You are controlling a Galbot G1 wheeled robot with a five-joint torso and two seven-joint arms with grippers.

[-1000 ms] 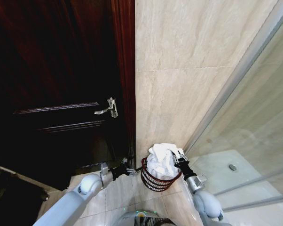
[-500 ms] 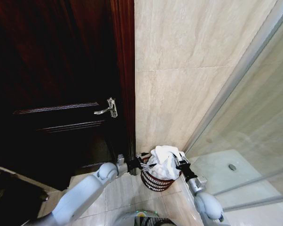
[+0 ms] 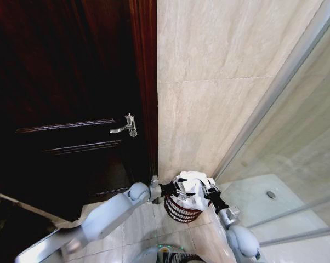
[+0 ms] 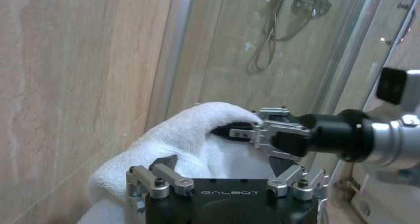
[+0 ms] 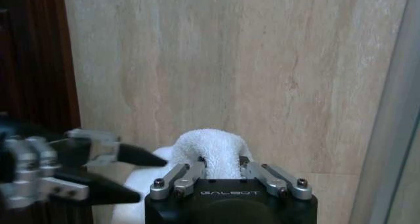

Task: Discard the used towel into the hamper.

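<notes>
Here, towel (image 3: 191, 189) hiding hamper (image 3: 181, 210) top; right fingers (image 5: 220, 166) clamped on it; left fingers wide open.

Towel (image 3: 191, 189): white terry cloth, thick, nubbly pile, matt; hamper (image 3: 181, 210): open weave of dark reddish-brown wire or rattan, faintly shiny; left gripper (image 3: 177, 190) and right gripper (image 3: 208, 187): bare brushed-metal links and screws on black matt plastic bodies (image 5: 229, 204); arm shells (image 3: 113, 211): smooth pale plastic with a soft sheen; wall (image 3: 220, 82): beige stone-look tile, veined, polished, thin grout lines; door (image 3: 61, 98): dark red-brown wood, glossy varnish, moulded panels; handle (image 3: 126, 126): bright polished metal; shower screen (image 3: 307, 142): clear glass, reflective, with a pale metal frame; floor (image 3: 137, 222): light glossy tile.
</notes>
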